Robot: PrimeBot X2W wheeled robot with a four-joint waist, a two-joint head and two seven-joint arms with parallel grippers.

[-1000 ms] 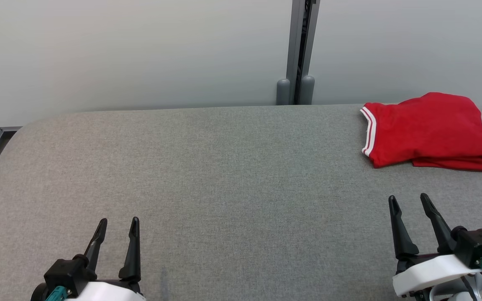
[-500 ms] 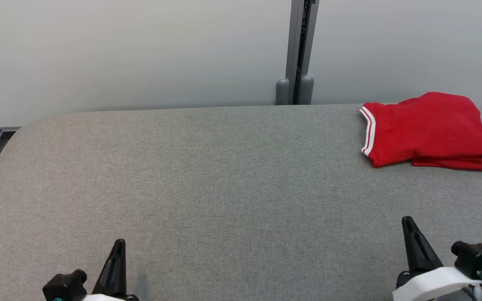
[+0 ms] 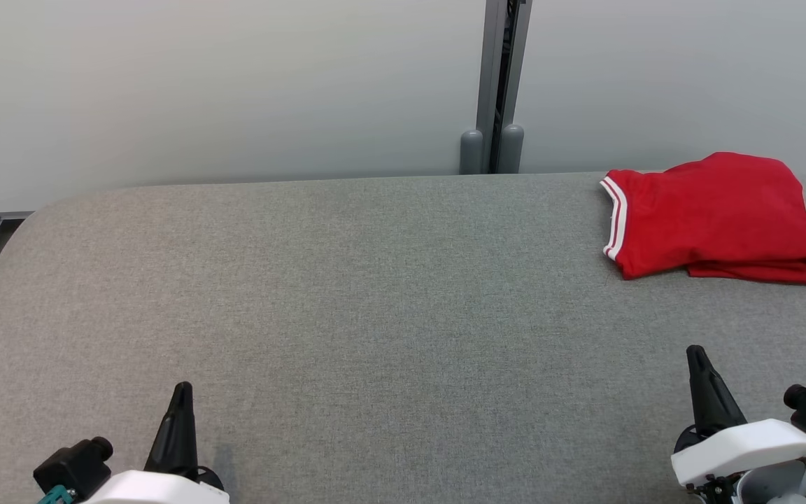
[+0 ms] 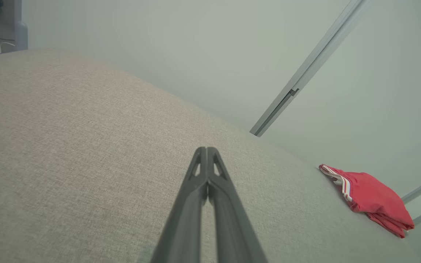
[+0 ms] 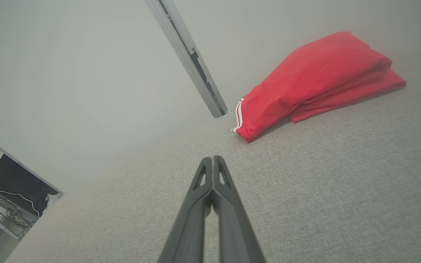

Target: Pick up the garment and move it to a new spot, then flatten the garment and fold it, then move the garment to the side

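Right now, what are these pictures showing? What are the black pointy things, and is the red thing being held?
This is a robot with two arms. The black pointy things are its claws, which it uses for grabbing. One picture comes from a camera on its head, looking down: the left claw is at the lower left, the right claw at the lower right. The other two come from little cameras on each wrist, looking along that claw's fingers. Both claws are pinched shut and hold nothing. On the grey table lies a folded red garment with white stripes on one edge, at the far right, apart from both claws.
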